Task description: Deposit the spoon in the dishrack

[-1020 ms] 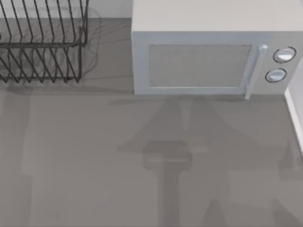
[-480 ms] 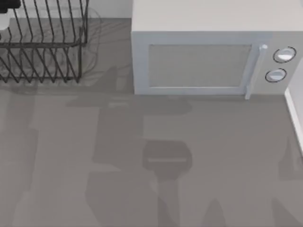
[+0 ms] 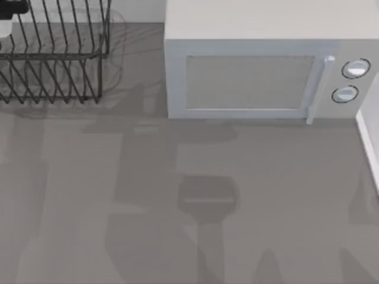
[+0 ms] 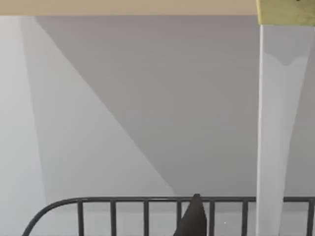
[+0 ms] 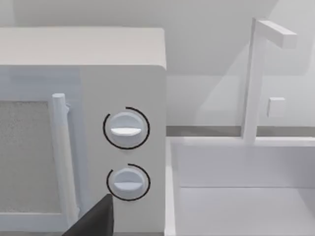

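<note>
Moved in since a second ago at the top view's upper left corner: dark part of left arm (image 3: 12, 7) with a small white bit (image 3: 5, 26) under it, both over the dishrack (image 3: 53, 56). Hardly shifted since half a second ago. Broad arm shadows now spread across the left and middle of the grey tabletop (image 3: 284, 177). Grey microwave (image 3: 260, 71) at the back, just right of the rack, door shut.

Left wrist view: looks at a pale wall, with the rack's curved top rail and upright bars low down. Dark tip of left claw (image 4: 192, 221) rising in front of the bars. Spoon (image 4: 274, 123) beside it, white handle upright, yellow knob end uppermost, lower part crossing in front of the rail. Touching the rack or not: cannot tell. Left claw clamped or spread: cannot tell.

Right wrist view: faces the microwave's two dials (image 5: 126, 129) and door handle, white basin (image 5: 236, 196) just beside. Dark tip of right claw (image 5: 98, 221) near the lower dial. Its state: cannot tell.
</note>
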Controlling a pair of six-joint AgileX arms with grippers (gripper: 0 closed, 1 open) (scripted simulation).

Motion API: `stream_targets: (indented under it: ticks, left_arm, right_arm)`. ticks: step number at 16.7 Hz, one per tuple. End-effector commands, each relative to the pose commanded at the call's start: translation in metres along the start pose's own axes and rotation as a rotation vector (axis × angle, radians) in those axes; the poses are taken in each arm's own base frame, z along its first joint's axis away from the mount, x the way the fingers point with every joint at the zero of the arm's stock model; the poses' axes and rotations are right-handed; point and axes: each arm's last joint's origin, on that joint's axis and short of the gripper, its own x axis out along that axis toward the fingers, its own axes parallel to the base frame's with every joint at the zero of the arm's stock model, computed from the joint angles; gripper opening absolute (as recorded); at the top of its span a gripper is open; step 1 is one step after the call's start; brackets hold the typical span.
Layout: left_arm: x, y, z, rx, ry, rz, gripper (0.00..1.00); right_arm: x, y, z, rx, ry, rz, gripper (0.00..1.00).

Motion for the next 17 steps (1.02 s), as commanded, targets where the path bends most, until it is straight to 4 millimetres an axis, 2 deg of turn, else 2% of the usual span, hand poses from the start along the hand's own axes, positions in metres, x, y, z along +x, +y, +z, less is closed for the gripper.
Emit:
stream_targets:
  ticks: [11,17]
  left_arm:
    - [0.0,0.0,0.0,0.0,0.0,0.0,0.98]
    - [0.0,0.0,0.0,0.0,0.0,0.0,1.0]
  right_arm:
    - [0.0,0.0,0.0,0.0,0.0,0.0,1.0]
    - [0.0,0.0,0.0,0.0,0.0,0.0,1.0]
